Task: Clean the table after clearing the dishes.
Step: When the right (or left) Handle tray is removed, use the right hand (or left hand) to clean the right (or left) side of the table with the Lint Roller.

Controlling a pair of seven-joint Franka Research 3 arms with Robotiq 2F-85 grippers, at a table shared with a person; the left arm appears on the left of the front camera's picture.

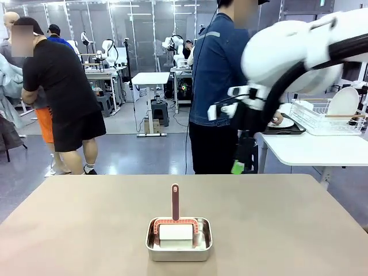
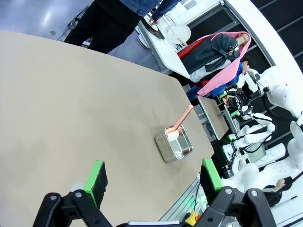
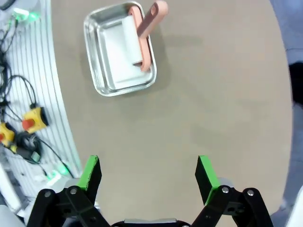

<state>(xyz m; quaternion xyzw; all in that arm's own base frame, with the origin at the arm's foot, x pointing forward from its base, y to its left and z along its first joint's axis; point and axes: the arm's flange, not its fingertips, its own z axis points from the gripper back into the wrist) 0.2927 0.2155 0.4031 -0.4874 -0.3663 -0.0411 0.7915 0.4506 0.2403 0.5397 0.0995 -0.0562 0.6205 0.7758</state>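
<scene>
The beige-brown table (image 1: 86, 230) bears a small steel pan (image 1: 179, 244) near its front edge. On the white side table to the right lie the dishes: a white plate on a dark tray (image 1: 286, 124), with the hand of a person in a blue jacket (image 1: 215, 69) at it. My right gripper (image 1: 238, 164) hangs high over the far right of the table. In its own view the right gripper (image 3: 147, 172) is open and holds nothing, above bare tabletop (image 3: 213, 94). My left gripper (image 2: 154, 177) is open too, over the table (image 2: 71, 104), well short of the pan (image 2: 174, 144).
A pink-handled brush (image 1: 175, 204) with a white pad stands in the pan (image 3: 120, 49). A wire dish rack (image 1: 322, 115) with an upright white plate (image 1: 343, 103) stands on the white side table (image 1: 310, 150). Cables and an emergency-stop box (image 3: 31, 119) lie beyond the table's near edge.
</scene>
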